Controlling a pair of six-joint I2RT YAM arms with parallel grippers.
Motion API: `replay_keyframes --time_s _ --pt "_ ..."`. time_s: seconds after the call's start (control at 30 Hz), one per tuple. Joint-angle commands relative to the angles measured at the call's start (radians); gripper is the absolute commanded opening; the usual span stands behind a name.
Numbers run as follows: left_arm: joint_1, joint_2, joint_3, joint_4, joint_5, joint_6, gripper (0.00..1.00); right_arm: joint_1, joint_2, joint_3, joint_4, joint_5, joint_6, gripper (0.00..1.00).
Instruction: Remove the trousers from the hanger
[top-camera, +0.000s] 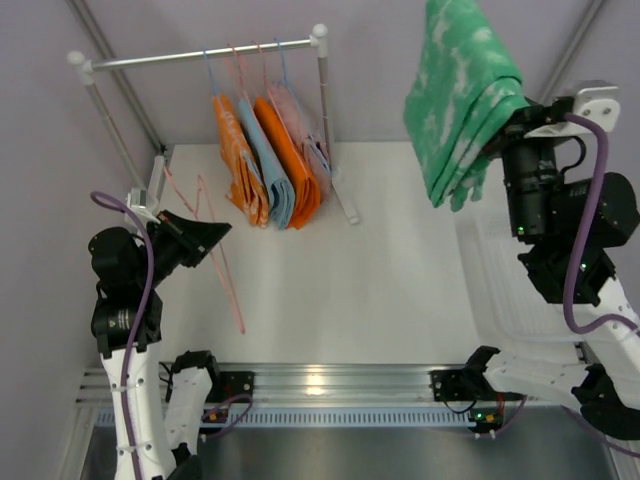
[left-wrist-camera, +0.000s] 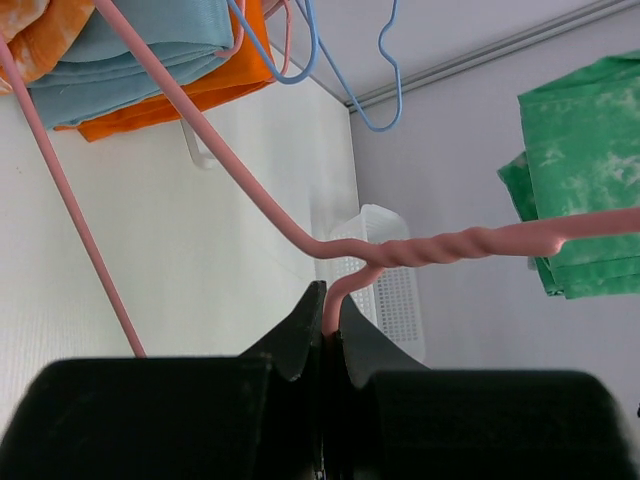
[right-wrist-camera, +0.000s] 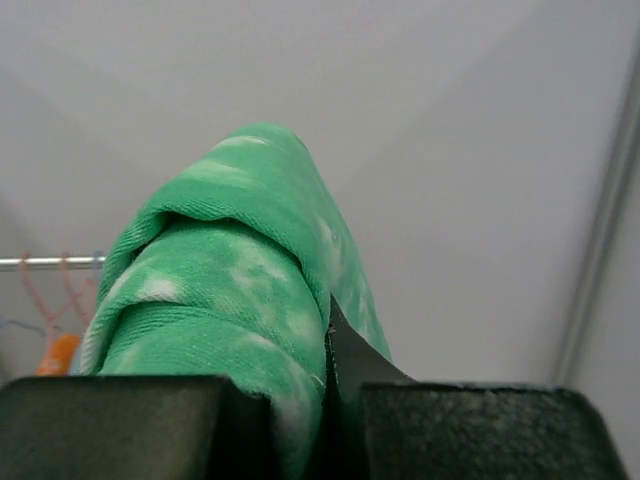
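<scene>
The trousers (top-camera: 462, 95) look free of the hanger (top-camera: 226, 272). They hang in a thick mint-green fold high at the far right, while the pink wire lies low on the left, well apart from them. What seems left is to put the cloth down cleanly, perhaps into the white basket (left-wrist-camera: 386, 268) on the right of the desk (top-camera: 380, 285), though that is a guess.

To do this well, the right arm should lower the bundle straight and slowly, with the grip firm on the fold so no layer slips out. The loose lower edge should touch down first, and the jaws should let go only once the weight rests. The left arm should hold the hanger on its own side so the wire cannot catch the dangling cloth.

The right jaws are clenched on the trousers; the wrist view shows the cloth bulging over and between them. The left jaws are pinched nearly closed on the hanger's thin stem, just below its twisted neck. The clothes rack (top-camera: 200, 55) at the far left carries orange and light blue garments (top-camera: 270, 160).
</scene>
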Motion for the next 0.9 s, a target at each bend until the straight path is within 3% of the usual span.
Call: replay_keyframes --time_s 0.0,0.37,0.7,0.87 --pt "0.000 -0.003 0.021 0.020 -0.004 0.025 0.00 -0.078 -0.067 0.031 -0.036 0.128 -0.076 0.00" --pt "0.000 -0.002 -0.031 0.075 0.016 -0.012 0.00 -0.267 -0.190 -0.082 -0.279 0.352 -0.245 0.00" --pt "0.000 -0.012 -0.055 0.107 0.032 -0.030 0.00 -0.451 -0.277 -0.183 -0.529 0.405 -0.138 0.00" --pt "-0.002 -0.011 -0.057 0.121 0.038 -0.041 0.00 -0.470 -0.331 -0.210 -0.596 0.474 -0.072 0.00"
